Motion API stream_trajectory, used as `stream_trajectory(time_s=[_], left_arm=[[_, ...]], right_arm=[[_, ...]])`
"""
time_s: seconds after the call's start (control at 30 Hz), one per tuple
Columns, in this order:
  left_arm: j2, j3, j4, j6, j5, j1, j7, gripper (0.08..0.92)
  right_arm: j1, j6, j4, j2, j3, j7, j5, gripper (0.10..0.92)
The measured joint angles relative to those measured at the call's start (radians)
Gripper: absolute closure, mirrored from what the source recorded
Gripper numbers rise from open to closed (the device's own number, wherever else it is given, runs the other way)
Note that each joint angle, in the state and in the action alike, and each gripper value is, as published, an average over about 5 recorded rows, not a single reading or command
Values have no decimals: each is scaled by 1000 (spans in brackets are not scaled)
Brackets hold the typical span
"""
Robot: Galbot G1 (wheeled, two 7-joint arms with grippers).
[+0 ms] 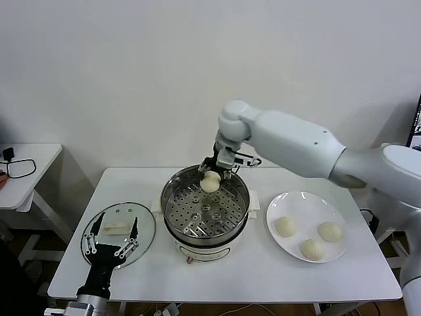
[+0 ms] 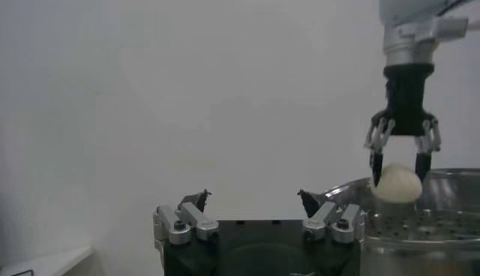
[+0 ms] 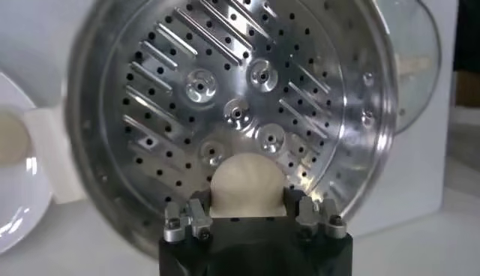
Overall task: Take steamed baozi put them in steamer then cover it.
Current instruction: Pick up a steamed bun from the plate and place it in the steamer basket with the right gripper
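My right gripper (image 1: 210, 178) is shut on a cream-white baozi (image 1: 210, 182) and holds it over the steel steamer (image 1: 172, 217), above its perforated tray (image 3: 225, 82). The baozi (image 3: 247, 184) sits between the jaws in the right wrist view; the left wrist view shows it (image 2: 397, 184) too. Three more baozi (image 1: 285, 226) lie on the white plate (image 1: 299, 203) right of the steamer. The glass cover (image 1: 141, 245) with its white handle (image 1: 116, 228) lies flat on the table left of the steamer. My left gripper (image 1: 113, 238) is open, raised above the cover's near edge.
The white table (image 1: 263, 276) carries the steamer, plate and cover. A second small white table (image 1: 26, 178) with a black cable stands to the far left. A plain white wall is behind.
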Motion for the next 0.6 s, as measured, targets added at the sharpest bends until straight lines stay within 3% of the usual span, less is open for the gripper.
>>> stream_trajectory(time_s=[0.23,0.47,0.6], left_arm=[[3,-5,4,-4,-2,0,-3,177],[5,-10,6,-6,-4,0,-4,177],[5,-9,4,-6,-5,0,-4,177]], right_arm=[[-44,15,-62,54,15,9,-60,327],[-61,20,-89,72,30,14,-86,211],[-53,12,-78,62,37,3,-73,203]])
